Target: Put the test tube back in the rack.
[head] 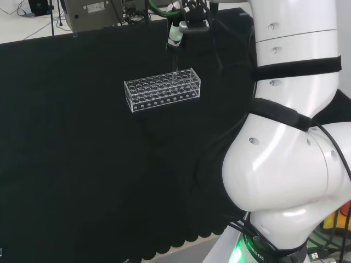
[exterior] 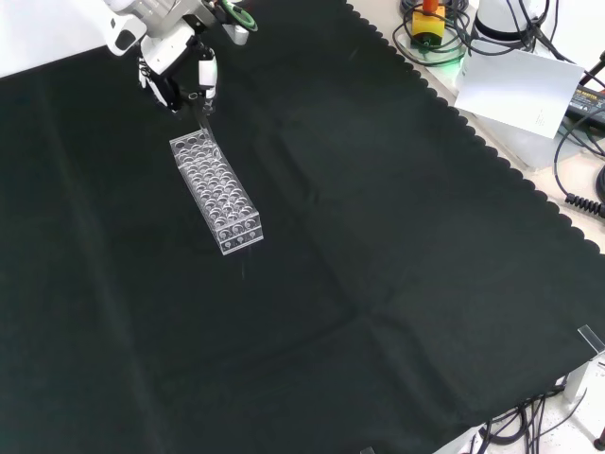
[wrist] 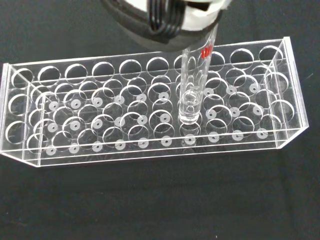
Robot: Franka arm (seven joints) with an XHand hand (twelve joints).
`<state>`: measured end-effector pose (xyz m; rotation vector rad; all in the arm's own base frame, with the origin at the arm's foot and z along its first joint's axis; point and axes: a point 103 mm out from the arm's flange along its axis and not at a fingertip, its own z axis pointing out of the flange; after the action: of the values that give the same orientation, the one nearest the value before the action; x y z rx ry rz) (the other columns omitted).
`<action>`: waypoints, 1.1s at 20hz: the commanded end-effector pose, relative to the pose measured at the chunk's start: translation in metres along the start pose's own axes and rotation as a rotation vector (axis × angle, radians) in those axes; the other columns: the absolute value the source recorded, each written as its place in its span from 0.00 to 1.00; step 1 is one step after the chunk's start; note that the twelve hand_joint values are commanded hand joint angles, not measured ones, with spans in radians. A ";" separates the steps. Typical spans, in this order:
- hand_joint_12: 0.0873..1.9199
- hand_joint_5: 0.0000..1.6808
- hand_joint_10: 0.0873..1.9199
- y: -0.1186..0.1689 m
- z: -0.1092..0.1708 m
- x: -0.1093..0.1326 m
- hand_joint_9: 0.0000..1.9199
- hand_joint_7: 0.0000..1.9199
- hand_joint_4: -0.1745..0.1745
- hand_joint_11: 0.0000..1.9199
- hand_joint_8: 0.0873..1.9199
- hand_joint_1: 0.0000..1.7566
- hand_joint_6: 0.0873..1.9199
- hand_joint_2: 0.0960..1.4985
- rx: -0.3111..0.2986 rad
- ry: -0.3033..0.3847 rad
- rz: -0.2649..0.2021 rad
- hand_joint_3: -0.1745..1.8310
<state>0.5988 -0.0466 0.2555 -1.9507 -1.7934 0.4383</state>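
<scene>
- The hand (exterior: 175, 66) hangs above the far end of the rack (exterior: 216, 192), fingers curled round the test tube (wrist: 194, 87).
- The tube is upright, its rounded bottom over the holes, ready, I judge, to drop straight in.
- The rack lies flat on the surface (exterior: 397, 284).

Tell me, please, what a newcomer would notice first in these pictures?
First the clear test tube rack, alone on the black cloth, upper left in the front view. Then the robot hand just beyond the rack's far end, holding a test tube; in the wrist view its rounded bottom hangs over the rack's holes.
</scene>
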 end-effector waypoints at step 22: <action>0.62 0.77 0.00 0.015 0.044 0.004 0.73 0.71 0.00 0.36 0.35 0.81 0.10 0.62 0.050 0.017 -0.042 0.09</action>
<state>0.5904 -0.0410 0.2141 -1.8839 -1.7924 0.4466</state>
